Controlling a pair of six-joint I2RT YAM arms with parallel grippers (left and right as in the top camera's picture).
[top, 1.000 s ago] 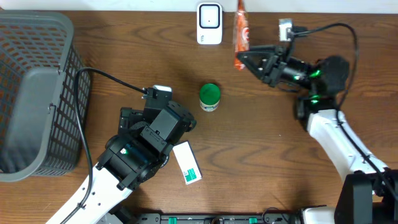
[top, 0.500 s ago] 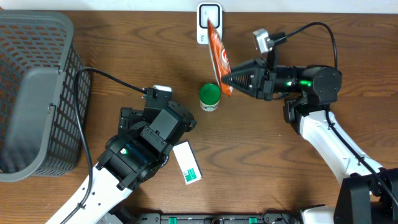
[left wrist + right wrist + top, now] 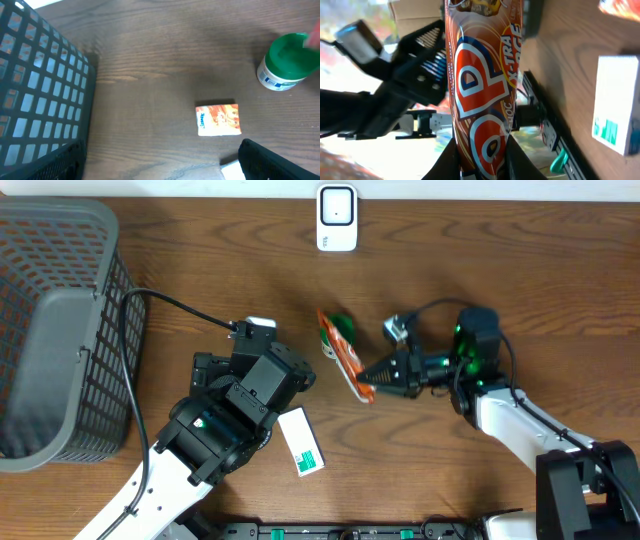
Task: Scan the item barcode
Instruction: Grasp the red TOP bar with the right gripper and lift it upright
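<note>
Near the green jar [image 3: 285,61], right pincer [image 3: 376,376] clamps "X-TRA" packet [image 3: 343,358]; left pincer [image 3: 255,380] stands apart.

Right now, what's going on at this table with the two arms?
The right gripper is shut on an orange snack packet, holding it over the middle of the table beside a green-lidded jar. The white device at the far edge, probably the barcode scanner, is some way off from the packet. The left arm hangs over a white and green box, holding nothing. A grey basket stands on its left.
</note>
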